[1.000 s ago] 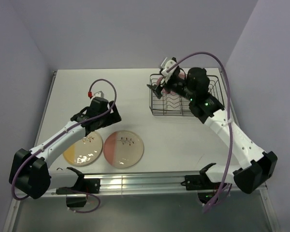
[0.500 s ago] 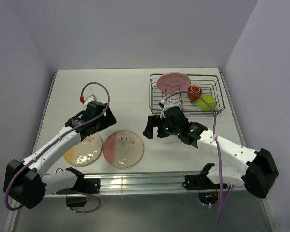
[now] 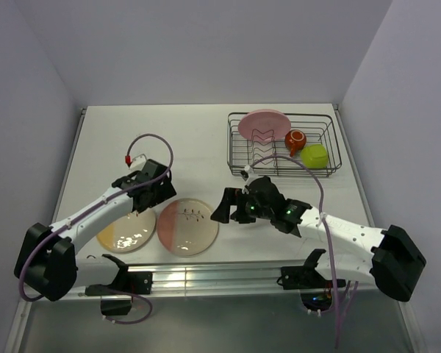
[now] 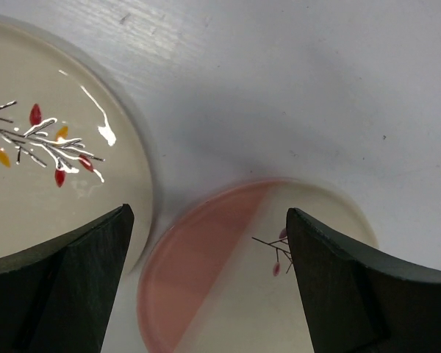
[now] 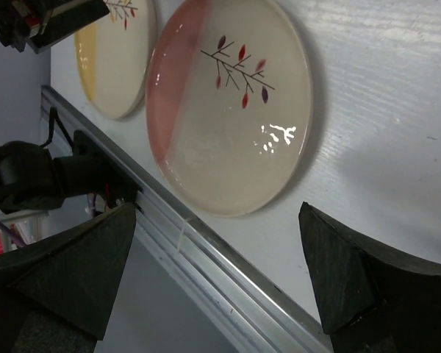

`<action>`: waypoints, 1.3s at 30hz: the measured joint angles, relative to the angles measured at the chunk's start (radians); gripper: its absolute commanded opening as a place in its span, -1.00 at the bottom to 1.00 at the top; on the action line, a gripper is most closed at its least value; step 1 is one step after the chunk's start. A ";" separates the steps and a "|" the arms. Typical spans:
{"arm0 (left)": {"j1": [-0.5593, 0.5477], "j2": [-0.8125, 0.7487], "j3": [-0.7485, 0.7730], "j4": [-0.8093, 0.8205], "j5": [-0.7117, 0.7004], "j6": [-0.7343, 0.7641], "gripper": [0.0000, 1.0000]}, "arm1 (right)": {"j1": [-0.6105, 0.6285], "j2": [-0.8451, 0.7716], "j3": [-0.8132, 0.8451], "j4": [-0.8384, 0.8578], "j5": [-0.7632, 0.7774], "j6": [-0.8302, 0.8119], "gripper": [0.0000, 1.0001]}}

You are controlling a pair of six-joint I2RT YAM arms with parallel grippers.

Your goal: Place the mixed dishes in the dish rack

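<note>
The dish rack (image 3: pixel 239 163) stands at the far right. It holds the plain pink plate (image 3: pixel 264 123) upright, the orange-red cup (image 3: pixel 295 140) and the lime-green bowl (image 3: pixel 314 155). The pink-and-cream plate (image 3: pixel 187 226) and the yellow-and-cream plate (image 3: pixel 126 228) lie flat near the front edge. My left gripper (image 3: pixel 160 197) is open and empty over the gap between the two plates (image 4: pixel 242 294) (image 4: pixel 51 169). My right gripper (image 3: pixel 220 204) is open and empty just right of the pink-and-cream plate (image 5: pixel 228 110). The white bowl is out of view.
The metal rail (image 3: pixel 206 278) runs along the table's front edge, close to both flat plates, and shows in the right wrist view (image 5: pixel 206 257). Purple cables loop from both arms. Walls close in the table on the left, back and right.
My right gripper left the pink plate standing in the rack, drew back and swung near-left beside the pink-and-cream plate. My left gripper shifted nearer, over the two flat plates.
</note>
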 measured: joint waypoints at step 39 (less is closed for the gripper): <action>-0.029 0.155 -0.029 0.070 0.084 0.074 0.33 | 0.043 0.119 -0.043 0.049 0.019 0.021 1.00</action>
